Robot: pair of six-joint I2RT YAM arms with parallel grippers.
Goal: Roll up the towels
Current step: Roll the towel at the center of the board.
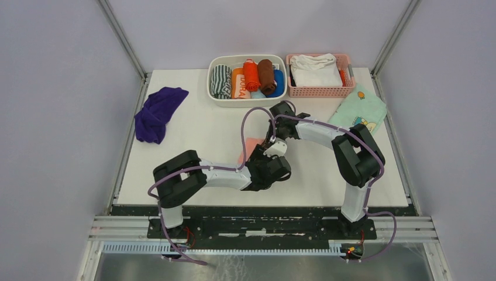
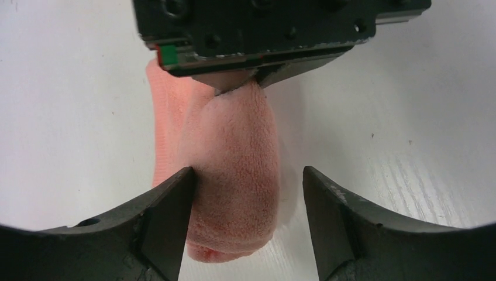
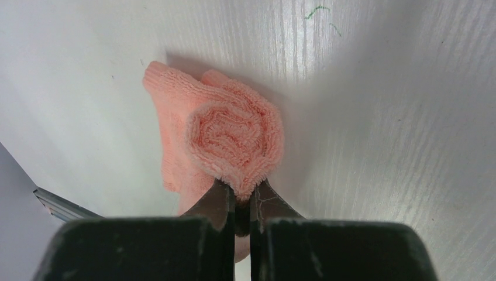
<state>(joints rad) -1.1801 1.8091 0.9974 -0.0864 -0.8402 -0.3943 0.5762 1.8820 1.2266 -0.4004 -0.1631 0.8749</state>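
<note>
The salmon-pink towel [image 1: 248, 150] lies mid-table, partly rolled, with a flat tail still spread beside the roll. My right gripper [image 3: 243, 190] is shut on the lower edge of the roll's spiral end [image 3: 234, 137]. My left gripper [image 2: 248, 175] stands open around the other end of the roll [image 2: 234, 175]. Its left finger [image 2: 169, 216] touches the cloth and its right finger [image 2: 327, 216] stands apart. From above, both grippers meet over the roll, the left [image 1: 264, 158] near and the right [image 1: 272, 143] behind. The purple towel [image 1: 157, 112] lies crumpled at the far left.
A white bin [image 1: 213, 96] holding several rolled cloths stands at the back centre. To its right is a pink basket [image 1: 319, 91] with a white folded cloth [image 1: 313, 67]. A mint-green printed cloth [image 1: 360, 111] lies at the back right.
</note>
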